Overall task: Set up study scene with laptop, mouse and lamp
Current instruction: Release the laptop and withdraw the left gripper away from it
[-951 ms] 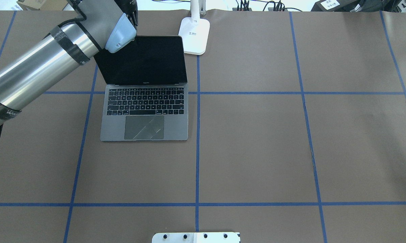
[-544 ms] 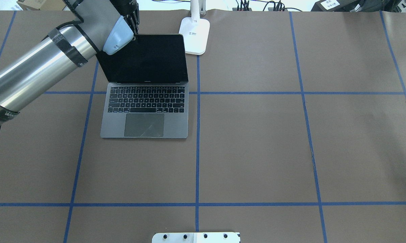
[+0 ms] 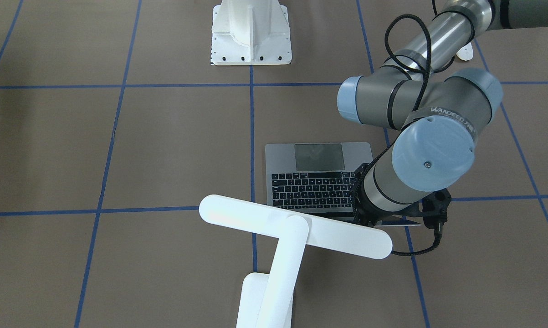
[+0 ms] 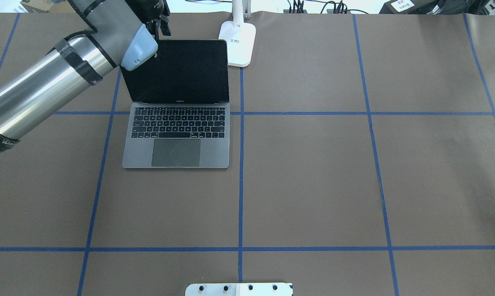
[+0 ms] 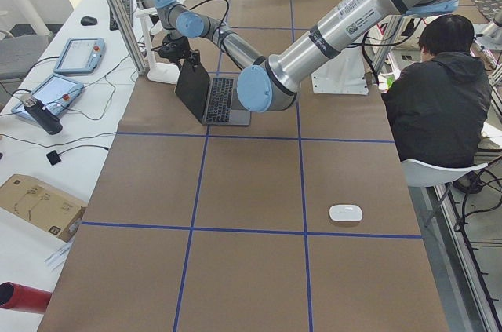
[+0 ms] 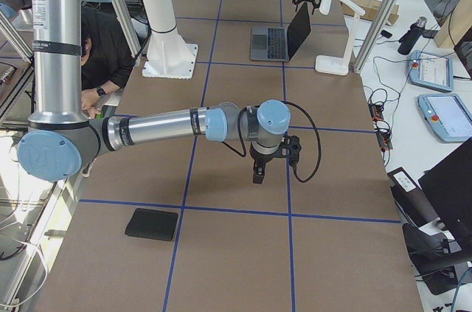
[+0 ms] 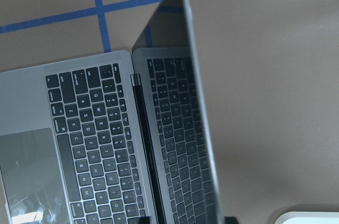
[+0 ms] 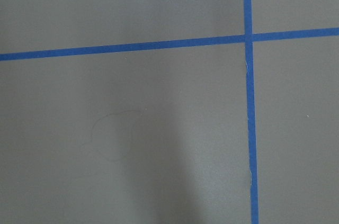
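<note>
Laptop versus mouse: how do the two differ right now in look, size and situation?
The laptop is grey with black keys; the mouse is glossy white. The laptop is far larger than the mouse. The laptop stands open beside the lamp, with the left gripper at its screen's top corner; the mouse lies alone towards the table's left end, no gripper near it. Both rest on the brown table cover.

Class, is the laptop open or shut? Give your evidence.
Open: the laptop shows keyboard and trackpad, its dark screen raised behind them.
</note>
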Controlling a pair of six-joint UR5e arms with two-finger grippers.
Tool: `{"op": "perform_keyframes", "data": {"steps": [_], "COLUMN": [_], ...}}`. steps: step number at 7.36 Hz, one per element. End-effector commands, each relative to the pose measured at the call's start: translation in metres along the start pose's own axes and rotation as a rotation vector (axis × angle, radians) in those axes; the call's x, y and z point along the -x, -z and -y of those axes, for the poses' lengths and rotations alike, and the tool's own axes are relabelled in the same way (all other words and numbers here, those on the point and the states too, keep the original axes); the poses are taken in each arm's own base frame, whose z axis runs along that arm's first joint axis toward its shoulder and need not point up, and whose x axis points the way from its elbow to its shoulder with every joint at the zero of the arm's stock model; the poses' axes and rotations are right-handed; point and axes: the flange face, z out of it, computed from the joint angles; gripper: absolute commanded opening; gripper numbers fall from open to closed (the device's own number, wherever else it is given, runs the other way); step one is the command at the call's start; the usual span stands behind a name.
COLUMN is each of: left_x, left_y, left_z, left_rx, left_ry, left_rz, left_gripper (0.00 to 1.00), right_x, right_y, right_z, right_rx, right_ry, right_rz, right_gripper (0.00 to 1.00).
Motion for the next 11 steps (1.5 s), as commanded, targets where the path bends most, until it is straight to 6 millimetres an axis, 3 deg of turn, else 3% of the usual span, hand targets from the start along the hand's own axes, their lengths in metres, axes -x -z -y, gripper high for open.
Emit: {"op": "perform_keyframes", "data": {"steps": [1, 2, 5, 7, 9, 11], "left_x": [-0.008, 0.009, 0.090, 0.127, 0.157, 0.197], "left_y": [0.034, 0.039, 0.057, 0.047, 0.034, 0.030], "left_z": [0.020, 0.042, 0.094, 0.120, 0.151, 0.179], "left_rx": [0.000, 0.004, 0.010, -0.077, -0.103, -0.119], "left_ry": [0.018, -0.005, -0.227, -0.445, -0.579, -0.787], "left_rz": [-0.052, -0.076, -0.132, -0.156, -0.129, -0.104], "left_gripper": [1.00, 1.00, 1.00, 1.00, 1.00, 1.00], "right_x": [0.001, 0.004, 0.001, -0.025, -0.066, -0.096], "right_y": [0.001, 0.002, 0.002, -0.018, -0.049, -0.075], "right_z": [0.004, 0.004, -0.003, -0.030, -0.084, -0.096], "right_rx": [-0.002, -0.006, -0.004, 0.040, 0.112, 0.161], "right_ry": [0.001, 0.008, 0.018, 0.085, 0.254, 0.376], "right_rz": [0.002, 0.005, 0.003, 0.020, 0.070, 0.105], "right_gripper": [1.00, 1.00, 1.00, 1.00, 1.00, 1.00]}}
